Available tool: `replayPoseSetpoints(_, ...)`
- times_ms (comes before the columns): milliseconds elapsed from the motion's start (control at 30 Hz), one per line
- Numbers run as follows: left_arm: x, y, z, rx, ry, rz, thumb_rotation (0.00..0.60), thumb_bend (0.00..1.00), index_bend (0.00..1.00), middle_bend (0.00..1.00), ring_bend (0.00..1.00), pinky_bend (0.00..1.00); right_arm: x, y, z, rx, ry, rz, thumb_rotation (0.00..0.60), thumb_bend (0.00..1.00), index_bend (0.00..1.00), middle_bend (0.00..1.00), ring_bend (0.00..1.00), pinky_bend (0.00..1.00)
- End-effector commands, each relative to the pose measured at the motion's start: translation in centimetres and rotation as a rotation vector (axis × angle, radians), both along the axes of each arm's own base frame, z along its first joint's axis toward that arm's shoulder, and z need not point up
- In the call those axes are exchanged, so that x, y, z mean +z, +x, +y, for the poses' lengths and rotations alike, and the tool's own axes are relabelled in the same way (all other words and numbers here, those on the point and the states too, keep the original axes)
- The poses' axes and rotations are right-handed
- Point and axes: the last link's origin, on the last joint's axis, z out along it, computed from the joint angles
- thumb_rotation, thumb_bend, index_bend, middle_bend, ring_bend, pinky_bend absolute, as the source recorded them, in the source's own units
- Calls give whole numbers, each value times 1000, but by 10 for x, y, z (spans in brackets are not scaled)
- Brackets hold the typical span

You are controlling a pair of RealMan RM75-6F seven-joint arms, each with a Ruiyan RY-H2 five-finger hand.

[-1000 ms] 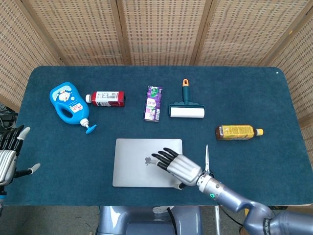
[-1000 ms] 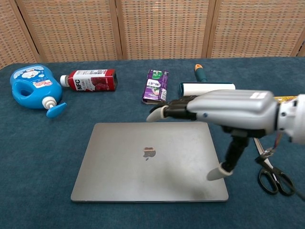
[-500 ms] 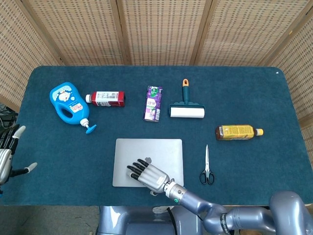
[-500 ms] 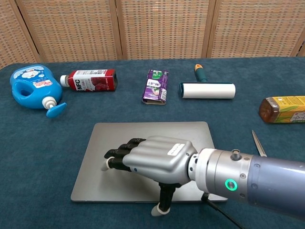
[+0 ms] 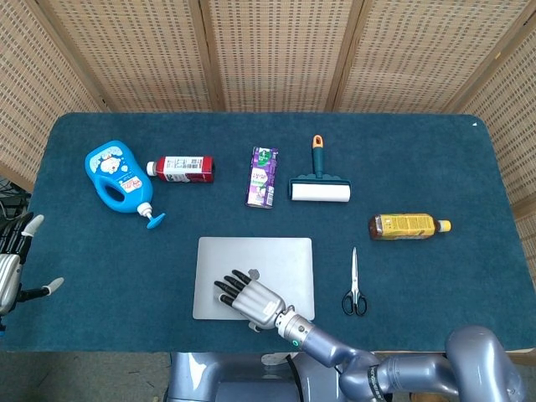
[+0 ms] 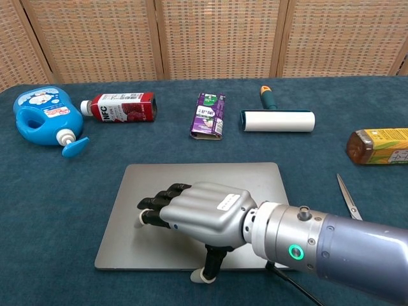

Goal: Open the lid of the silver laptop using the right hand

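Note:
The silver laptop (image 5: 251, 251) lies shut and flat near the table's front edge, its lid (image 6: 210, 178) showing the logo side up. My right hand (image 5: 249, 297) reaches over the lid from the near right. Its dark fingers (image 6: 159, 203) stretch across the left-middle of the lid, low over it or touching. The thumb (image 6: 205, 273) points down at the laptop's front edge. This hand (image 6: 204, 213) holds nothing. My left hand (image 5: 15, 268) hangs off the table's left edge with fingers apart, empty, and shows in the head view only.
Along the back lie a blue detergent bottle (image 5: 115, 177), a red juice bottle (image 5: 182, 168), a purple carton (image 5: 262, 177) and a lint roller (image 5: 319, 186). A yellow-brown bottle (image 5: 406, 225) and scissors (image 5: 353, 285) lie right of the laptop.
My right hand has swung left from the laptop's right side to its front-left part and dropped lower; the thumb now hangs at the front edge. The lid stays shut.

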Motion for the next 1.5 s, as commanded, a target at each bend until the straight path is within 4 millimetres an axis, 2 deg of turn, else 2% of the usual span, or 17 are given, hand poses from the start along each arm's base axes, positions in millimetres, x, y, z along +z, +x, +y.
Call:
replayPoseSetpoints(33,0,0,0,1,-1,0,600,0,0,0,0,0,-2,0,1,11,-10,4,600,398,156,88,0,0)
replayPoseSetpoints(300,1,0,0,2,2,-5,600,0,0,0,0,0,-11,-2,4,33,-38,17,600,420,163,96,0,0)
replayPoseSetpoints(467,2,-1,0,1,2,-7,600,0,0,0,0,0,-13,-1,5,43,-55,16,600,515,182,114,0,0)
replayPoseSetpoints(733,2,-1,0,1,1,-10,600,0,0,0,0,0,-3,3,-4,79,-153,-28,600,633,214,143,0,0)
replayPoseSetpoints(933,-2,0,1,-3,-16,-1,600,0,0,0,0,0,10,3,-15,119,-256,-54,600,640,218,155,8,0)
replayPoseSetpoints(1200,-21,7,12,-81,-147,12,600,13,0,0,0,0,29,1,-33,114,-367,-100,600,640,218,169,42,31)
replayPoseSetpoints(1267,-28,10,17,-114,-170,33,600,107,0,0,0,0,34,1,-37,102,-380,-110,600,640,218,170,45,38)
replayPoseSetpoints(1333,-35,13,23,-154,-192,47,600,345,1,0,0,0,38,1,-41,88,-390,-120,600,641,218,170,47,43)
replayPoseSetpoints(1367,-39,16,26,-177,-205,52,600,432,9,0,0,0,40,1,-43,79,-393,-125,600,640,218,170,48,44)
replayPoseSetpoints(1433,-48,21,33,-229,-243,60,600,660,78,0,7,26,42,1,-46,60,-395,-134,600,640,218,170,48,46)
replayPoseSetpoints(1500,-56,26,38,-273,-283,62,600,810,168,12,52,96,44,1,-48,45,-397,-139,600,641,218,170,48,47)
